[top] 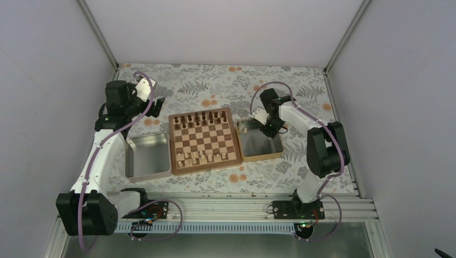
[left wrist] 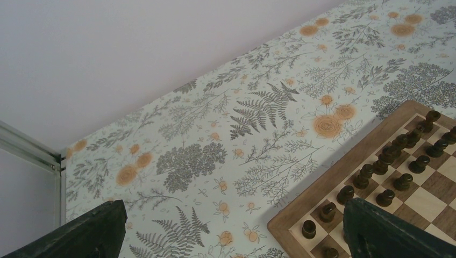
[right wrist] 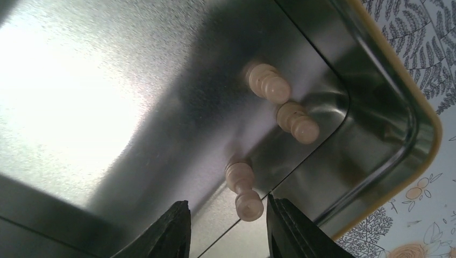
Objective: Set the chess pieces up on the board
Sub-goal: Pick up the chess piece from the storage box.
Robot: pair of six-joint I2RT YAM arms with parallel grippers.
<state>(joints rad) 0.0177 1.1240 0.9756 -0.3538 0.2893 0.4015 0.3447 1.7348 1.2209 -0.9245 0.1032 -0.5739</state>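
The board (top: pixel 205 141) lies mid-table with dark pieces on its far rows and several pale chess pieces (top: pixel 201 157) on its near rows. My right gripper (right wrist: pixel 228 228) is open, low inside the wooden-rimmed tray (top: pixel 259 141). One pale piece (right wrist: pixel 244 191) stands upright between the fingertips (right wrist: pixel 285 226), nearer the right one and untouched. Two more pale pieces (right wrist: pixel 268 83) (right wrist: pixel 297 122) stand in the tray's corner. My left gripper (left wrist: pixel 236 236) is open wide and empty above the tablecloth beside the board's far left corner (left wrist: pixel 322 193).
A shiny metal tray (top: pixel 145 156) stands left of the board. Dark pieces (left wrist: pixel 384 161) line the board edge near my left gripper. The tray's wall (right wrist: pixel 376 107) curves close around the pale pieces. Walls enclose the table on three sides.
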